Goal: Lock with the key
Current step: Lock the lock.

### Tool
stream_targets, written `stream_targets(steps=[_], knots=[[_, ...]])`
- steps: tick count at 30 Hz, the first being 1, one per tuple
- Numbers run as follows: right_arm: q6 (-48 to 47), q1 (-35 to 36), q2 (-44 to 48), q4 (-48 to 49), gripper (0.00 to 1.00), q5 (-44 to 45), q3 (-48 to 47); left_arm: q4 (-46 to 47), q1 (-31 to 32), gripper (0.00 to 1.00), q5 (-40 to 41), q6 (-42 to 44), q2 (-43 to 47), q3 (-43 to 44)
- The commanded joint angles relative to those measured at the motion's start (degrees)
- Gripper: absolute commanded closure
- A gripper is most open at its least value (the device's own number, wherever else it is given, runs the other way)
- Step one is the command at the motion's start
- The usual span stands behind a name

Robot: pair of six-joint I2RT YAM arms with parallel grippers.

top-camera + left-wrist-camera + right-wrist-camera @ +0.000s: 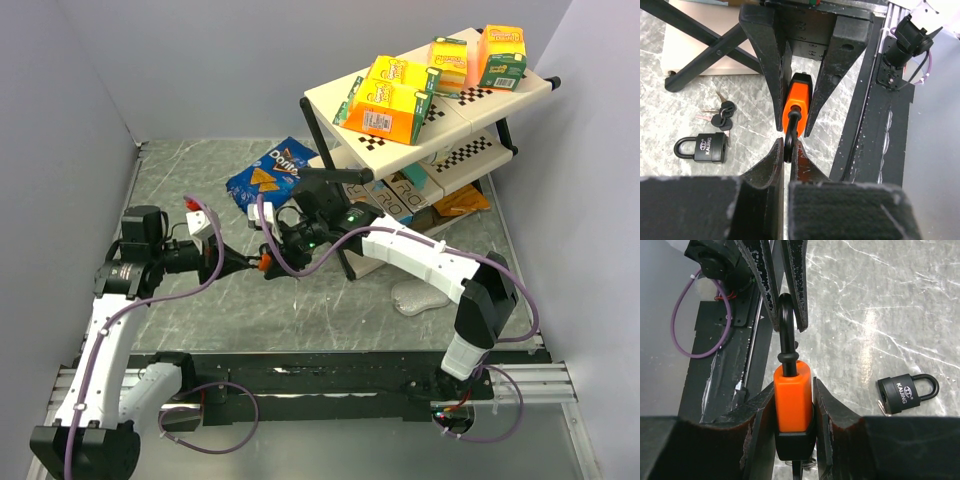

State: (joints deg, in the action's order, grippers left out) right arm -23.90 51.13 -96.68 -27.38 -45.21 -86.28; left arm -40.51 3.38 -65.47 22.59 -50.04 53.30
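An orange padlock (pixel 264 265) with a black base hangs in the air between both grippers, above the marble table. My left gripper (pixel 787 146) is shut on its black shackle (pixel 791 127). My right gripper (pixel 794 392) is shut on the orange body (pixel 792 400). A dark stem shows under the lock's base in the right wrist view; I cannot tell if it is a key. A bunch of keys (pixel 722 116) lies on the table beside a black padlock (pixel 705 146), which also shows in the right wrist view (pixel 904 392).
A three-level shelf rack (pixel 440 130) with orange snack boxes (pixel 392 100) stands at the back right, its black legs close to the right arm. A blue Doritos bag (pixel 275 172) lies behind the grippers. A white object (pixel 420 297) lies under the right arm.
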Motion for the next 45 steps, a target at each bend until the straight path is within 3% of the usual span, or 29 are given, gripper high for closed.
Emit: stream_targets(steps=[1,11,20,24,30,33,34,35,40,45], knots=[[2.18,2.48,1.06,20.60,1.00,-4.97,-5.74,5.17,4.00,0.99,-5.02,-7.29,1.96,-3.98],[6.94,3.18,-2.37,25.88,1.00,-10.33,-10.92,18.44,13.14,0.99,-0.54,-13.27,1.97,-10.49],[6.15,2.83,-1.76,25.53,1.00,-10.86,-9.89,16.79,14.99,0.99,1.84,-12.84,0.47,-10.59],[6.94,0.99,0.53,25.09,1.00,-10.86,-6.28,12.92,11.75,0.99,2.37,-11.16,1.61,-7.95],[9.31,-2.44,3.25,23.42,1.00,-10.86,-1.18,12.64,0.60,0.99,-0.36,-14.05,2.32,-3.48],[10.28,-3.41,3.87,22.02,0.88,-10.69,0.50,16.25,-3.10,0.99,-1.50,-18.62,1.62,-0.92],[10.45,-3.50,3.96,21.49,0.74,-10.43,1.02,17.21,-3.20,0.99,-1.67,-20.55,1.35,-0.31],[10.80,-3.93,3.96,21.05,0.66,-10.25,1.20,18.53,-5.03,0.99,-2.37,-21.44,1.26,0.92],[12.12,-5.25,3.17,18.07,0.40,-10.69,1.12,24.94,-8.38,0.99,-3.17,-30.91,1.70,2.69],[10.63,-6.48,3.34,14.55,0.37,-10.34,0.85,26.63,-9.35,0.99,-3.43,-32.96,2.58,3.21]])
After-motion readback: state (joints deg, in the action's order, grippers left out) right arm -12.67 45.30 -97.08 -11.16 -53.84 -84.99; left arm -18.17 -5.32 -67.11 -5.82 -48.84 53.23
